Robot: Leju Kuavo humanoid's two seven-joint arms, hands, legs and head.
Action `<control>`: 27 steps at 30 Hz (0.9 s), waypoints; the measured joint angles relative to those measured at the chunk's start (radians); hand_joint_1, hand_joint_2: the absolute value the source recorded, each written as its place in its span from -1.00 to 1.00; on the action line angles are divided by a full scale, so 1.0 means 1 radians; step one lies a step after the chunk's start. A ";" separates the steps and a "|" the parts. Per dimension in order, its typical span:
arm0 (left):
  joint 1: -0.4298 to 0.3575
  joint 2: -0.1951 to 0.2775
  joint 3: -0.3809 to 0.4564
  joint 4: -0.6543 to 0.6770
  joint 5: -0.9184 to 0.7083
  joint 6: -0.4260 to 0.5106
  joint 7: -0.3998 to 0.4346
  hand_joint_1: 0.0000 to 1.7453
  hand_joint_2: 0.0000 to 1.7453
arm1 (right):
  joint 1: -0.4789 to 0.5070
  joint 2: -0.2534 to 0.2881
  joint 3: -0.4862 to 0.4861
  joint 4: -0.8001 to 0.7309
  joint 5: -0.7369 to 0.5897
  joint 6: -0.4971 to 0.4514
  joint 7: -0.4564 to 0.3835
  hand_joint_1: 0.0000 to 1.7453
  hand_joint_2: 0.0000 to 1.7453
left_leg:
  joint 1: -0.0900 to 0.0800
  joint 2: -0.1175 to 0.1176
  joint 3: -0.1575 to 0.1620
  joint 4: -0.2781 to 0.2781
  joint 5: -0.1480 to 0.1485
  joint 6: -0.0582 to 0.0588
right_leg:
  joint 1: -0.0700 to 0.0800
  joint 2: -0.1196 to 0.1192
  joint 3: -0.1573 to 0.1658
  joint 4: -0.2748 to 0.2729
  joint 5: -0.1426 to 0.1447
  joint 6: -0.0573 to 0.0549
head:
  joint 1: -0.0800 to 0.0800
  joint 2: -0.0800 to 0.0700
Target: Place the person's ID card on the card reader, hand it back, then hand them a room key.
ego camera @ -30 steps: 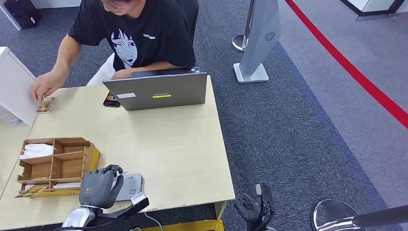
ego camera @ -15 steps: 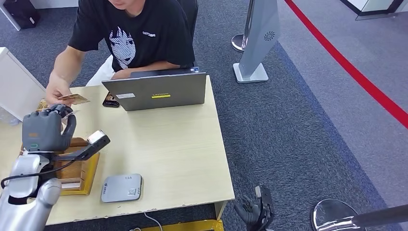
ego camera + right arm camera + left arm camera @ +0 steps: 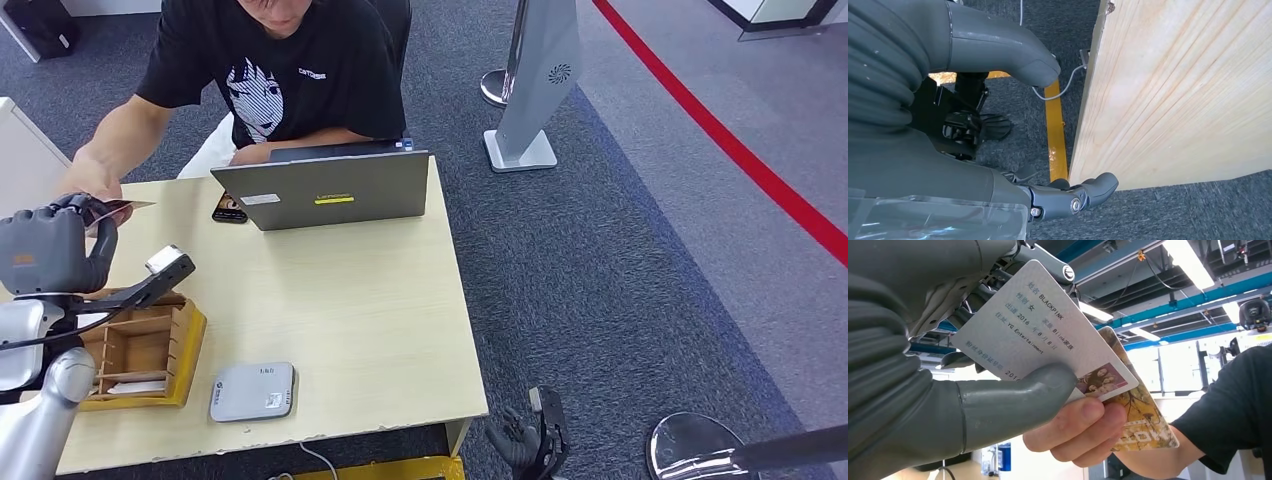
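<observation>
the id card (image 3: 1048, 335) is a thin white plastic rectangle with rounded corners, printed in grey lines of text, with a small colour photo of several people near one corner. the left hand (image 3: 948, 385) pinches it, the thick grey thumb pressed on its face near the photo and darker fingers behind it. a person's hand (image 3: 1083, 432) grips the same card at the photo end, fingertips just beside the thumb, and also holds a second card (image 3: 1140, 420) behind it, glossy, with a yellow-brown leafy picture and pale lettering.

from the head view the left hand (image 3: 50, 255) is raised over the far left corner of the table (image 3: 340, 300), meeting the person's hand (image 3: 88, 185) there; the id card (image 3: 125, 206) shows as a thin sliver between them.

the table is pale wood-grain laminate, rectangular. the reader (image 3: 253, 391) is a flat grey slab with rounded corners, lying near the front edge. beside it stands a wooden tray (image 3: 140, 345) of open compartments, some holding white cards, on a yellow base. a grey laptop (image 3: 325, 190) stands open at the far edge, a dark phone (image 3: 230, 208) just beside it.

the right hand (image 3: 1068, 192) hangs below the table edge over dark carpet, fingers loosely curled on nothing; it is open, not clenched.
</observation>
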 joint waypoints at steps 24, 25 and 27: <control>0.414 0.004 0.018 -0.250 -0.040 0.138 -0.086 -1.00 1.00 | 0.014 -0.007 0.004 -0.012 -0.034 -0.043 -0.002 -1.00 1.00 | 0.000 0.001 0.001 0.000 -0.004 -0.001 | 0.000 0.001 0.000 -0.001 -0.002 0.000 | 0.000 0.000; 0.444 0.008 0.018 -0.267 -0.061 0.147 -0.091 -1.00 1.00 | 0.015 -0.007 0.003 -0.012 -0.034 -0.045 -0.002 -1.00 1.00 | 0.000 0.001 0.001 0.000 -0.004 -0.001 | 0.000 0.001 0.000 -0.001 -0.003 0.001 | 0.000 0.000; 0.498 0.026 0.018 -0.294 -0.109 0.160 -0.092 -1.00 1.00 | 0.018 -0.008 0.001 -0.013 -0.034 -0.046 -0.004 -1.00 1.00 | 0.000 0.001 0.001 0.000 -0.004 -0.001 | 0.000 0.000 0.000 -0.001 -0.004 0.001 | 0.000 0.000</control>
